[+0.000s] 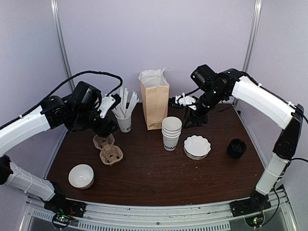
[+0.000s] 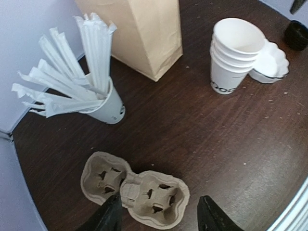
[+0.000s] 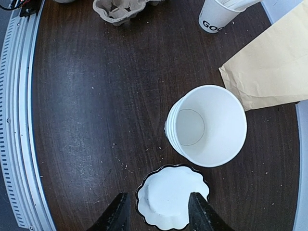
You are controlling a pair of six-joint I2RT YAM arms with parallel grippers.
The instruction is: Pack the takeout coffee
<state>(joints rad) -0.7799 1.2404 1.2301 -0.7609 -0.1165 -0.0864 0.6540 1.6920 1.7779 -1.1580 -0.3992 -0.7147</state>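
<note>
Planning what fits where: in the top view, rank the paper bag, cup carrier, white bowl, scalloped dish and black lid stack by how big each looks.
1. paper bag
2. cup carrier
3. white bowl and scalloped dish: they look about alike, so not ranked
4. black lid stack

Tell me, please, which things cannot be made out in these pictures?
- Inside of the paper bag: top view, hidden by its own walls.
- Lettering on the straw cup: right wrist view, the rest curves out of sight.
- Black lid stack: top view, too small to count.
- Left claw: top view, hidden by its own wrist.
</note>
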